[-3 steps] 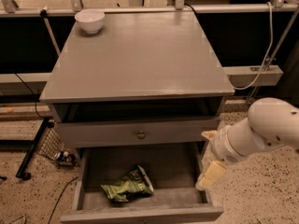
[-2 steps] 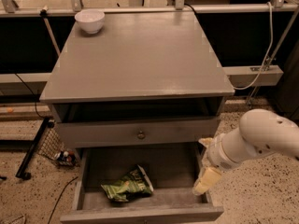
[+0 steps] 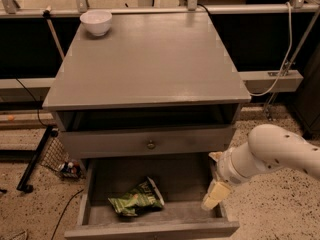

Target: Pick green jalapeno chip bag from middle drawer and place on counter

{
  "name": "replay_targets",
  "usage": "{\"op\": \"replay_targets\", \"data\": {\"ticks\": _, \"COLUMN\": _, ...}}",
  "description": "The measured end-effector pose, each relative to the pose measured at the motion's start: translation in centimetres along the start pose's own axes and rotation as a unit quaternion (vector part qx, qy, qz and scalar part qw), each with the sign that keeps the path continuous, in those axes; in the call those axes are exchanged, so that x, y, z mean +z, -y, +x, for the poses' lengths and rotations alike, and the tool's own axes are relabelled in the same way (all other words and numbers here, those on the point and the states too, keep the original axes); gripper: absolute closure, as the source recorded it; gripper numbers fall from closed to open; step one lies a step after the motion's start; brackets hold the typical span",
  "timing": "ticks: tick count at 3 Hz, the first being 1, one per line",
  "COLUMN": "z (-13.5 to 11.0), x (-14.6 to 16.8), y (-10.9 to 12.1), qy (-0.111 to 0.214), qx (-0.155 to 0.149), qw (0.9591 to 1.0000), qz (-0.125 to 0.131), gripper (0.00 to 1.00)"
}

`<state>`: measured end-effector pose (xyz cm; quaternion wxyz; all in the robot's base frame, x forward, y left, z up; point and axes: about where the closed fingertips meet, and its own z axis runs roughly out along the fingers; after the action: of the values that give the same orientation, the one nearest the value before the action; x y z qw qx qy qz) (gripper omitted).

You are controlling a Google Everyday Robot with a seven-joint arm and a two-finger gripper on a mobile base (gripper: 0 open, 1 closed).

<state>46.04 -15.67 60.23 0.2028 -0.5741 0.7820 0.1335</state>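
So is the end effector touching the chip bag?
Apart. Camera view shows bare drawer floor between the chip bag and the end effector at the drawer's right side.

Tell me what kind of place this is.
Probably a robot test lab, not a home: a grey cabinet on speckled floor, metal railing and loose cables behind. The gripper hangs at the right of the open middle drawer; the green jalapeno chip bag lies inside.

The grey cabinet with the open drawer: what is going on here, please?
A robot arm reaches in from the right for the green jalapeno chip bag. Its gripper hangs at the right side of the open middle drawer, apart from the bag, which lies on the drawer bottom, left of centre. Nothing is picked up yet. The counter above carries a white bowl at its back left corner.
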Motion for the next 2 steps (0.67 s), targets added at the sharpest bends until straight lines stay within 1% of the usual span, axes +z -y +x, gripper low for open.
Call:
{"op": "replay_targets", "data": {"ticks": 1, "z": -0.5, "x": 1.7, "y": -0.2, "qy": 0.010, "qx": 0.001, "qw": 0.9999, "qz": -0.012, "gripper": 0.00}}
{"op": "replay_targets", "data": {"ticks": 2, "z": -1.5, "x": 5.0, "y": -0.3, "qy": 0.033, "qx": -0.005, "qw": 0.9988, "qz": -0.036, "gripper": 0.00}}
